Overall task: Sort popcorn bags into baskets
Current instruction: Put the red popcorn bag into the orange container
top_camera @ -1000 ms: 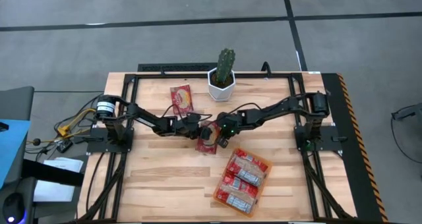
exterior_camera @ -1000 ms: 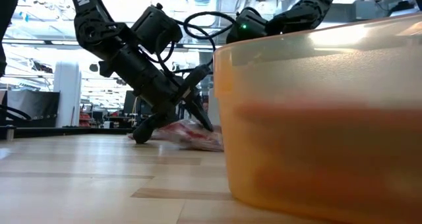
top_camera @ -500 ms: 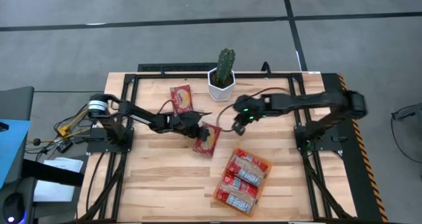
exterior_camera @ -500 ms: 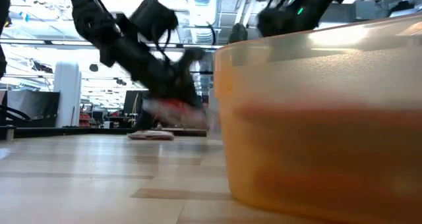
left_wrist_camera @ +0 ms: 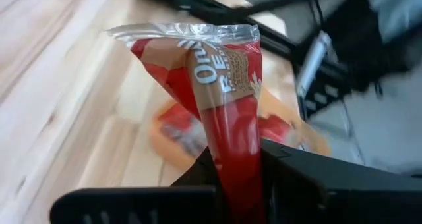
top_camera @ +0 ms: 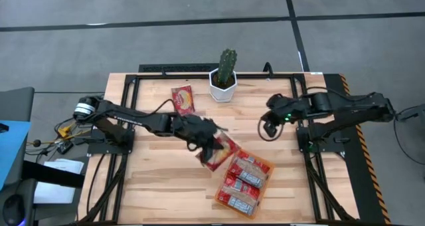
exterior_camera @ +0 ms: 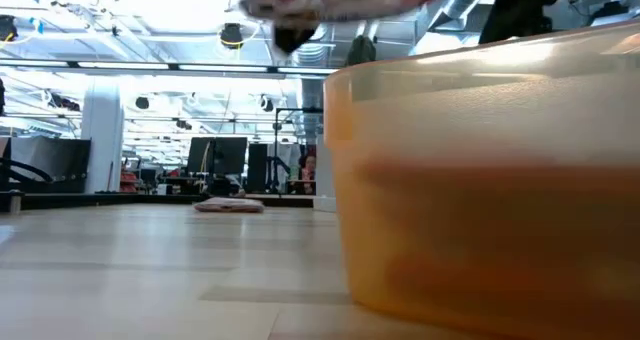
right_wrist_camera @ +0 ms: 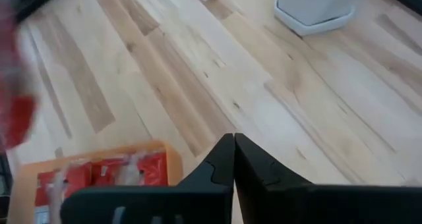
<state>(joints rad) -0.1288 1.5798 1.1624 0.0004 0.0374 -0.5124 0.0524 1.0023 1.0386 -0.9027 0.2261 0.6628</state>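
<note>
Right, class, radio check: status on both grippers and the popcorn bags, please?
Left gripper shut on a popcorn bag, lifted beside the orange tray. Right gripper shut, empty, off right. One bag on the table. Path clear.

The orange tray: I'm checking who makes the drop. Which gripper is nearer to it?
Left. The left gripper, shut on a popcorn bag, hangs by the orange tray's near corner. The right gripper, shut and empty, sits farther off, apart from the tray.
</note>
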